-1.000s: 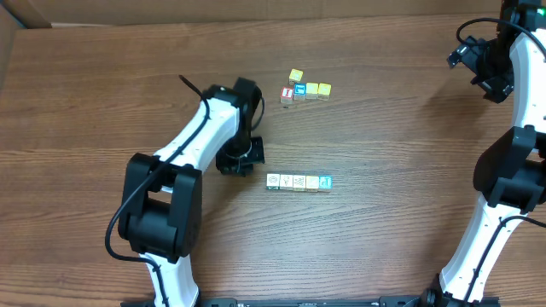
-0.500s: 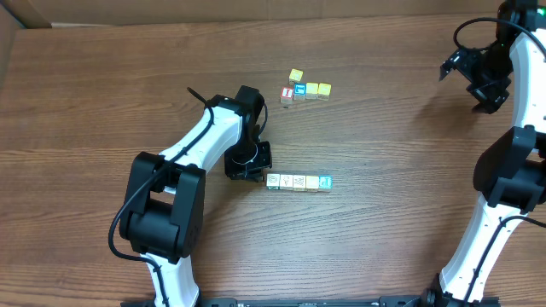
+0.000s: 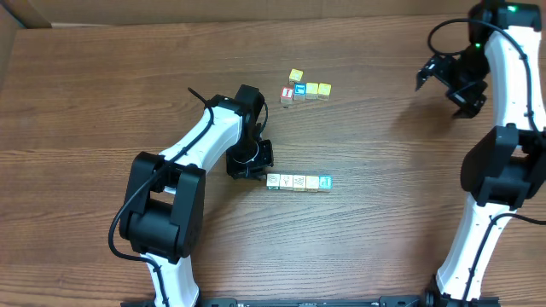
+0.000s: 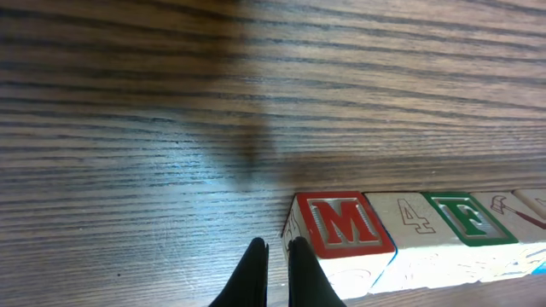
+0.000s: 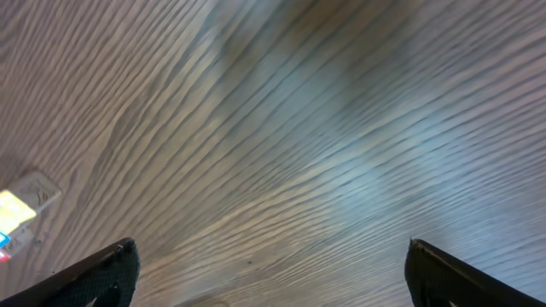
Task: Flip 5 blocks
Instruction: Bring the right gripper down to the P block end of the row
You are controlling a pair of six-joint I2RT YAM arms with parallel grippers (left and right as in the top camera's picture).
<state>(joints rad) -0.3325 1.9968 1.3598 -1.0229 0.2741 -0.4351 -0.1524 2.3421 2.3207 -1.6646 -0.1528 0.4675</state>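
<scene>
Wooden five-block row (image 3: 298, 182) on desk (image 3: 384, 239). Left end effector (image 4: 275, 260), pinched narrow, empty, just beside row's red M block (image 4: 345, 226), likely poker for tipping. Right end effector (image 3: 439, 89) wide, well apart from row.

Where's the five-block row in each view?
Overhead: row of blocks mid-table, just right of the left gripper.
Left wrist: row of blocks lower right, running off the right edge, a red M facing the camera.
Right wrist: blurred blocks at the left edge; cannot tell whether they are this row.
Shared landmark: the left gripper's shut tips at the row's end, in overhead and left wrist.
</scene>
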